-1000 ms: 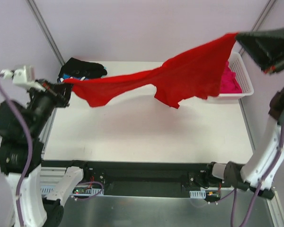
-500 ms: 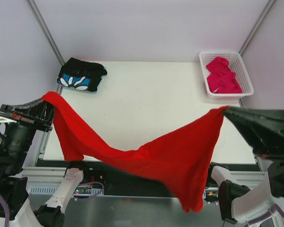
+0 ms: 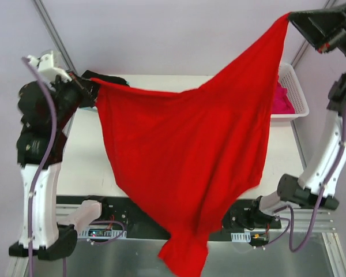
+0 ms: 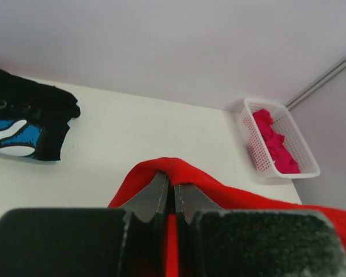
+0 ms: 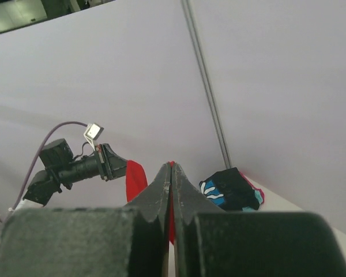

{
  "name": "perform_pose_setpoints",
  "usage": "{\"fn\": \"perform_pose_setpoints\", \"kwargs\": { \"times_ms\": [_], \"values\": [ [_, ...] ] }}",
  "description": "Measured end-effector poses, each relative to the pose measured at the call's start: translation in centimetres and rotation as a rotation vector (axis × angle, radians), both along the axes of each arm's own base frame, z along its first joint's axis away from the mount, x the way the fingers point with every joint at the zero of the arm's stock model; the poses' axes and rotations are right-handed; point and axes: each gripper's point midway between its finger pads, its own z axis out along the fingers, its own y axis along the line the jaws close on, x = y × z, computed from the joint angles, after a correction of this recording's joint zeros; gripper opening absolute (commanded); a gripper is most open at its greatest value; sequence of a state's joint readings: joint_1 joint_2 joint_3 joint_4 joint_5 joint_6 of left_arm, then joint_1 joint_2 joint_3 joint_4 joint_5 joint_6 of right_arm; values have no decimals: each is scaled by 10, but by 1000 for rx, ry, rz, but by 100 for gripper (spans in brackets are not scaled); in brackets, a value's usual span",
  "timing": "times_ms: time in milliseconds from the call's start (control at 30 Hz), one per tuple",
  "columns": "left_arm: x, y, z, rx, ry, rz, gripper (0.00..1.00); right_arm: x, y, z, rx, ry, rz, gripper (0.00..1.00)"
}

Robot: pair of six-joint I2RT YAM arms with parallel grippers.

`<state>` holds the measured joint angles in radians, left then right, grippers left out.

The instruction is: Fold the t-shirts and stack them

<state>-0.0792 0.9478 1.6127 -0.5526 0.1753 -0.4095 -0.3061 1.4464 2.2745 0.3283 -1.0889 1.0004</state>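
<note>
The red t-shirt (image 3: 184, 156) hangs airborne, tail drooping past the table (image 3: 83, 164) at its near edge; left gripper (image 3: 87, 88) pinches one corner low, right gripper (image 3: 289, 17) clamps the other far higher — top edge slants up rightward, table straight below; behind, black t-shirt (image 3: 112, 78) and pink t-shirt (image 3: 281, 103) in the basket (image 3: 297, 92) — mostly hidden.

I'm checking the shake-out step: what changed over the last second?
Both arms swung toward the near edge, then back up. The red t-shirt, a sagging band before, now hangs spread wide between left end effector and right end effector. Unchanged: both grips on it, black t-shirt at the far-left corner, pink t-shirt in the basket.
</note>
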Motion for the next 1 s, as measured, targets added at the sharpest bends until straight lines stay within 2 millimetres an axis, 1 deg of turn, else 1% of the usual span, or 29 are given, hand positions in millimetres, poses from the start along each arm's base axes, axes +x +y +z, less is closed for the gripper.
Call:
{"fn": "perform_pose_setpoints", "kwargs": {
  "times_ms": [67,100,133,200,267,333,400,433,500,567,600,667,733,767,900,1000],
  "values": [
    [32,-3,-20,5,59,0,0,41,-13,-11,24,53,3,0],
    [45,-4,-26,7,78,0,0,63,-20,-17,35,79,4,0],
    [63,-5,-34,8,101,-1,0,89,-28,-27,51,112,3,0],
    [101,-8,-51,12,150,-2,0,130,-41,-44,74,163,0,0],
    [138,-12,-62,17,191,-4,0,171,-52,-60,101,202,-3,0],
    [170,-15,-65,16,199,-9,0,203,-60,-73,128,223,-10,0],
    [203,-19,-62,13,186,-18,0,230,-68,-89,161,257,-20,0],
    [211,-21,-61,12,179,-23,0,240,-71,-96,177,273,-26,0],
    [223,-23,-57,10,167,-31,0,251,-74,-101,197,286,-38,0],
    [225,-24,-48,8,141,-35,0,252,-75,-99,202,274,-49,1],
    [224,-24,-42,6,127,-36,0,249,-74,-95,197,256,-54,0],
    [220,-25,-27,1,83,-41,0,237,-71,-84,183,216,-63,0],
    [211,-25,-13,-3,34,-47,0,222,-67,-70,172,173,-67,0],
    [206,-25,-9,-5,16,-49,0,211,-64,-61,167,146,-68,0],
    [171,-22,11,-15,-66,-50,0,161,-51,-24,142,24,-67,0],
    [148,-21,29,-24,-132,-51,0,122,-39,-5,118,-51,-63,1]
  ]
}}
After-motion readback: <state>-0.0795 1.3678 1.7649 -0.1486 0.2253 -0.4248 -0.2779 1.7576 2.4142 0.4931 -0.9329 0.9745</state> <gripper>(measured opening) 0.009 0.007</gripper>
